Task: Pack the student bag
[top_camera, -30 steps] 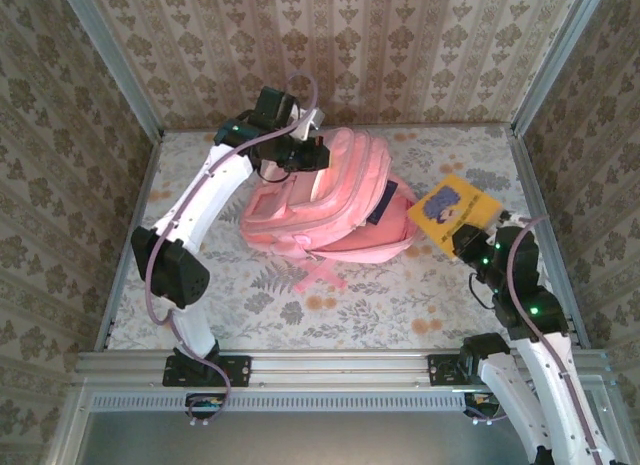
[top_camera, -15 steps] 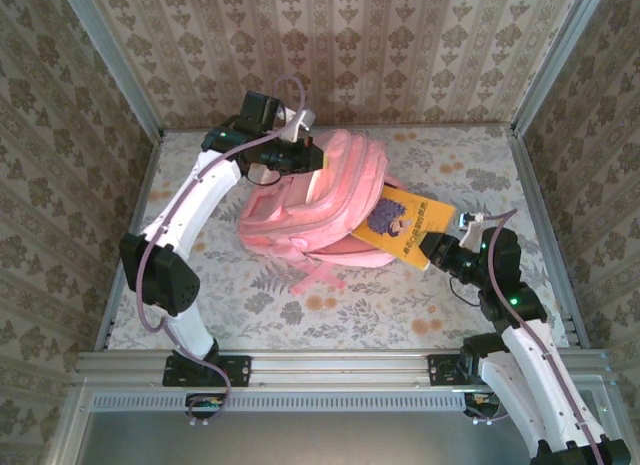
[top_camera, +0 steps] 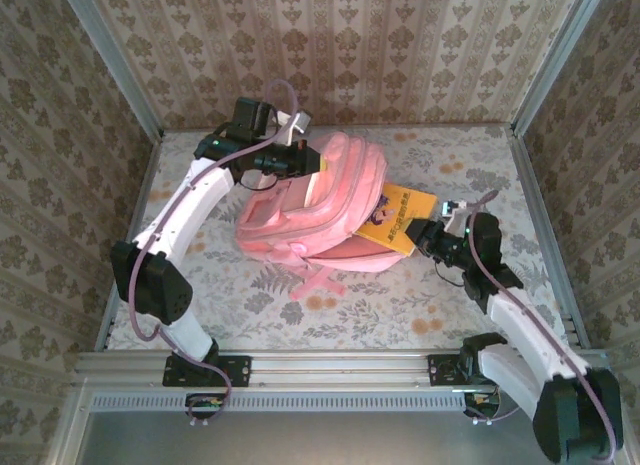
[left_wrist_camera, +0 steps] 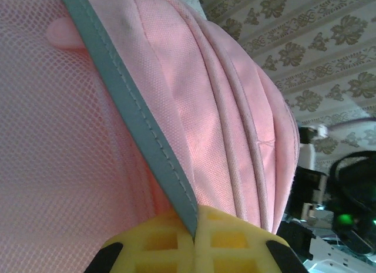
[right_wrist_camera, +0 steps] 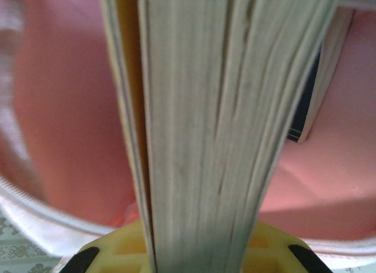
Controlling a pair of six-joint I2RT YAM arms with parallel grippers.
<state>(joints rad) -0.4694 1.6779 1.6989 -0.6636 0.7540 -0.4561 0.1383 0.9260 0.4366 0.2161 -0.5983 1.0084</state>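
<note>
The student bag (top_camera: 300, 210), a large pink backpack, lies in the middle of the table with its opening turned to the right. My left gripper (top_camera: 306, 162) is at the bag's upper edge. In the left wrist view it (left_wrist_camera: 195, 229) is shut on the bag's grey-trimmed rim (left_wrist_camera: 132, 117). A yellow book (top_camera: 398, 215) sticks partly into the opening. My right gripper (top_camera: 424, 235) is shut on its outer end. In the right wrist view the book's page edges (right_wrist_camera: 205, 108) run up between the yellow fingers (right_wrist_camera: 276, 249) into the pink inside (right_wrist_camera: 64, 120).
Inside the bag, to the right of the yellow book, lies a dark-covered book (right_wrist_camera: 308, 103). A pink strap (top_camera: 315, 283) trails toward the near edge. Patterned walls close the table at the back and sides, with metal posts (top_camera: 545, 60) at the corners.
My right gripper has carried the yellow book leftward from the table's right side into the bag's opening. The left arm has shifted slightly left, still holding the rim.
</note>
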